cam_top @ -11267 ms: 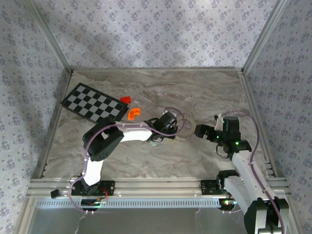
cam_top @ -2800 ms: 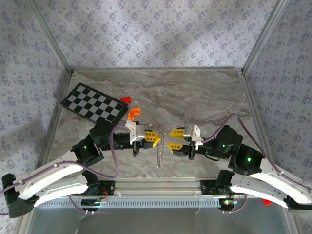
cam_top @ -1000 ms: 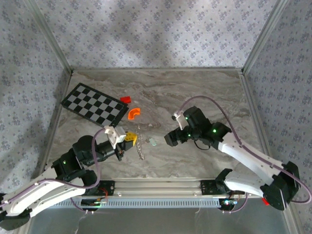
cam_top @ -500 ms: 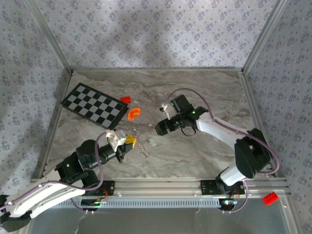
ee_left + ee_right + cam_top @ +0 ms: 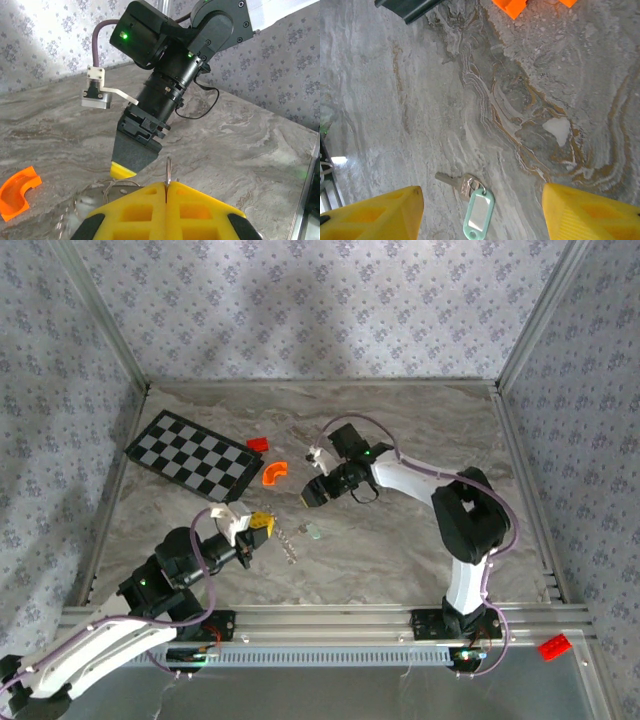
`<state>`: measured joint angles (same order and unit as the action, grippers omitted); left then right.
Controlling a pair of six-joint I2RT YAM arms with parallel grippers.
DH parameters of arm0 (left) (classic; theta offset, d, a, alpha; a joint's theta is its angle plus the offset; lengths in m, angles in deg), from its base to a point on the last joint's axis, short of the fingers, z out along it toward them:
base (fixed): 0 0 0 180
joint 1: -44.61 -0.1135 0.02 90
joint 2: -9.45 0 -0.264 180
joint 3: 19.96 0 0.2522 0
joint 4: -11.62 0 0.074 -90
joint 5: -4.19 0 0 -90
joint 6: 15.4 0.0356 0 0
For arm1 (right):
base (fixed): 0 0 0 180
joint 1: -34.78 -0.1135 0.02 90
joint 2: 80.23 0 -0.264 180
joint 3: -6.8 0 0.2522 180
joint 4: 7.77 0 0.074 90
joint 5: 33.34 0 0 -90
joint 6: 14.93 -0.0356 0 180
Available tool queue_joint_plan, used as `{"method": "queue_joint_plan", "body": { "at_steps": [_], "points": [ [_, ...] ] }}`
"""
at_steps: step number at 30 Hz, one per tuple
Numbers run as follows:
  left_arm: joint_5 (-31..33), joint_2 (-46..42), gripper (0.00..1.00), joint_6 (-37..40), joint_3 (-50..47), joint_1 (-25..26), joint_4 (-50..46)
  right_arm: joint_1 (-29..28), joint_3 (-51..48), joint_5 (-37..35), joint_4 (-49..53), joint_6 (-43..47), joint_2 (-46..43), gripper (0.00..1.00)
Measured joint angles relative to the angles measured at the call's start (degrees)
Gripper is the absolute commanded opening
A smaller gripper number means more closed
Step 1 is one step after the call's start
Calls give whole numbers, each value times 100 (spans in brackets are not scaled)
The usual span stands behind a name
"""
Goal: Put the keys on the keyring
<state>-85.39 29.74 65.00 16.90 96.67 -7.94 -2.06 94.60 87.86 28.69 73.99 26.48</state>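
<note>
The keys [image 5: 472, 205], a small metal key joined to a pale green oblong tag, lie flat on the marble table [image 5: 400, 430], between the two arms in the top view [image 5: 313, 531]. My right gripper [image 5: 481, 212] hovers over them, open, one yellow fingertip on each side and neither touching. From above, it [image 5: 311, 496] points down and left. My left gripper [image 5: 264, 523] is shut on the keyring [image 5: 168, 176], a thin metal ring seen edge-on between its yellow pads. The keyring's toothed fringe [image 5: 287, 541] hangs below, just left of the keys.
An orange curved piece [image 5: 274, 473] and a small red block [image 5: 257, 444] lie beside the checkerboard [image 5: 190, 452] at the back left. Aluminium rails [image 5: 300, 622] run along the near edge. Patterned walls close in the table. Another red block [image 5: 553, 646] sits outside at the front right.
My right arm has swung left and back until its gripper is over the keys, its jaws narrowing a little. My left gripper has risen well up and swung left, and now holds the keyring.
</note>
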Motion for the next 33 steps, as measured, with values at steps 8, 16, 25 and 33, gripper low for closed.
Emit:
{"method": "queue_joint_plan", "body": {
  "at_steps": [8,16,25,33],
  "points": [
    [-98,-22,0,-109,-2,-238,199,-127,240,15,251,299,555,63],
    [-103,-105,0,-190,-70,-380,339,-306,302,149,374,529,772,61],
    [-105,-275,0,-313,-356,-481,470,-522,407,168,551,802,949,56],
    [-105,-306,0,-339,-356,-481,535,-608,444,160,667,981,966,50]
  ]
}}
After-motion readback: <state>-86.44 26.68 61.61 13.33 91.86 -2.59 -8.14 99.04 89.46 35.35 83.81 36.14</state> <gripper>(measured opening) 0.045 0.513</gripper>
